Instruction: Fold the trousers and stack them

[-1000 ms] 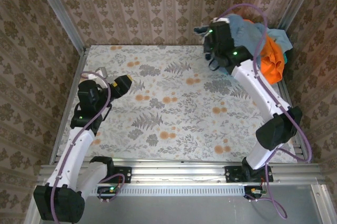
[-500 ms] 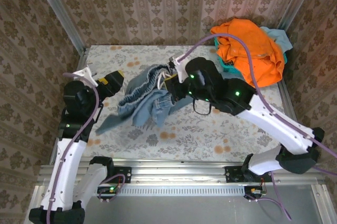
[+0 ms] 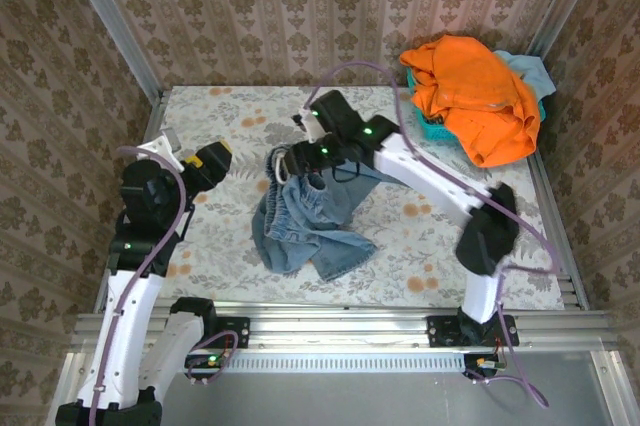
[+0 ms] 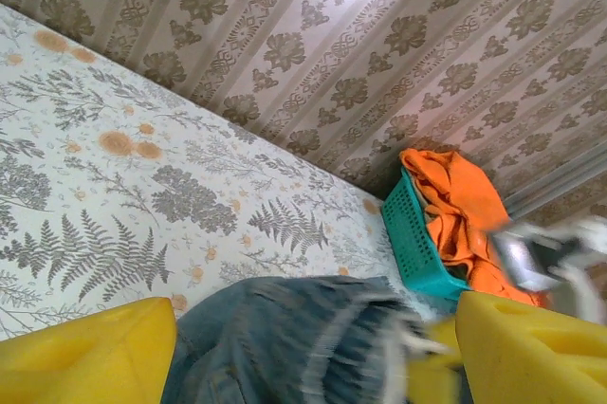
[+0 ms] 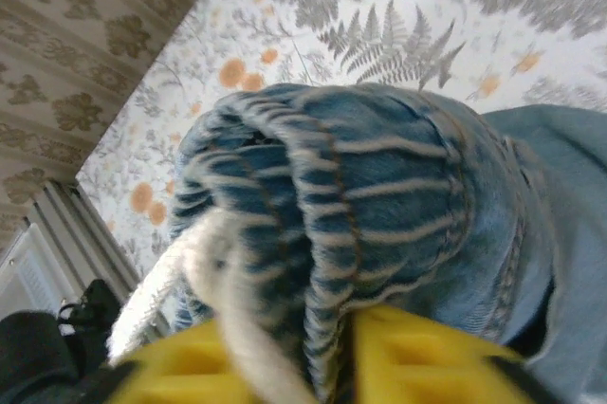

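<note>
Faded light-blue denim trousers (image 3: 305, 226), a second ago at teal plastic basket (image 3: 428, 123) in far right corner, now lie heaped mid-way across floral-print table (image 3: 430, 246). Fetching looks done; spreading and folding still ahead. Right gripper (image 3: 287, 160) at waistband, yellow fingers parted, gathered denim and white drawstring (image 5: 190, 281) between them; whether pinch holds, cannot tell. Left gripper (image 3: 207, 159) spread wide, empty, near heap.

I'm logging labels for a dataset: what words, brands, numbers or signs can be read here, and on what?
None. The trousers, orange garment, teal basket and tablecloth show no legible writing; the tablecloth bears only a floral print.
</note>
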### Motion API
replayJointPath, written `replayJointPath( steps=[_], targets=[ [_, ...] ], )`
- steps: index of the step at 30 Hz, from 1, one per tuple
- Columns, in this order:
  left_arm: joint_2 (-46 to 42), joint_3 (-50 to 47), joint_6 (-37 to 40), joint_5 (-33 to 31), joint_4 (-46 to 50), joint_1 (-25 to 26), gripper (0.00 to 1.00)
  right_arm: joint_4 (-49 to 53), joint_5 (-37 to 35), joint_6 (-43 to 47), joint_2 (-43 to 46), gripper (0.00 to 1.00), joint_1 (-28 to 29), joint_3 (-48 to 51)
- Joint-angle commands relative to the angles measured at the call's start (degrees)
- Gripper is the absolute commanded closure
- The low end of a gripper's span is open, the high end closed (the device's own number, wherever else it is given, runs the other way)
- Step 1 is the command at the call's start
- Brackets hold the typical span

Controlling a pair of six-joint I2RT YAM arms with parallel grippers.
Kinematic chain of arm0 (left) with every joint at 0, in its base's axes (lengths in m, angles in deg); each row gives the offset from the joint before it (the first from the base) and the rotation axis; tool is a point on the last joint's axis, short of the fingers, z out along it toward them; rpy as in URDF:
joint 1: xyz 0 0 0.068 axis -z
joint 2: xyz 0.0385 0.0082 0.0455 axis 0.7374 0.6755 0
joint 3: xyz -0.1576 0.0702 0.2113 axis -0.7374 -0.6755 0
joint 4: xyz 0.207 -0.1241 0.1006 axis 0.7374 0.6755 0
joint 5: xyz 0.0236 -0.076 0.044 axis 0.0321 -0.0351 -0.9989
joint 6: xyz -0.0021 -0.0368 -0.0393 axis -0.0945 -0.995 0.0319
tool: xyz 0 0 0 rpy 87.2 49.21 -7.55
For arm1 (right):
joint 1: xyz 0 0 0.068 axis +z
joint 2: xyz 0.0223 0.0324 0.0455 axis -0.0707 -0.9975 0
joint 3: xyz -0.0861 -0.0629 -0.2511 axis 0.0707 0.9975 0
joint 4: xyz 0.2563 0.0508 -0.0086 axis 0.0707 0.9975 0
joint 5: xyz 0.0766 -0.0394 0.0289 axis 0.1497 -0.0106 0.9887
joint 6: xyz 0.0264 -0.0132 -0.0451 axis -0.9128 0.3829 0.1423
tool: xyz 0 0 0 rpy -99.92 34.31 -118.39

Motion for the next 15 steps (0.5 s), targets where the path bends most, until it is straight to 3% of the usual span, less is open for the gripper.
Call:
replayJointPath(
  steps=[1, 2, 3, 6, 15],
  targets=[
    [1.4, 0.2, 2.1, -1.4, 1.7, 0.2, 0.20, 1.8, 4.0, -0.1, -2.8, 0.32, -1.0, -8.3],
    [2.9, 0.8, 3.1, 0.0, 1.8, 0.2, 0.18, 1.2, 2.9, -0.5, -1.9, 0.22, -1.5, -7.1],
    [4.8, 1.8, 4.3, 1.7, 2.3, 0.3, 0.18, 1.2, 2.2, -0.4, -0.7, 0.19, -2.3, -5.9],
    [11.1, 5.0, 8.6, 2.0, 5.7, 3.2, 0.18, 0.0, -2.2, -0.5, 5.7, 0.19, -5.2, 1.6],
    [27.1, 16.2, 21.3, -16.9, 17.6, 24.2, 0.22, -8.4, -6.3, -4.5, 27.7, 0.16, -16.7, 30.5]
  ],
)
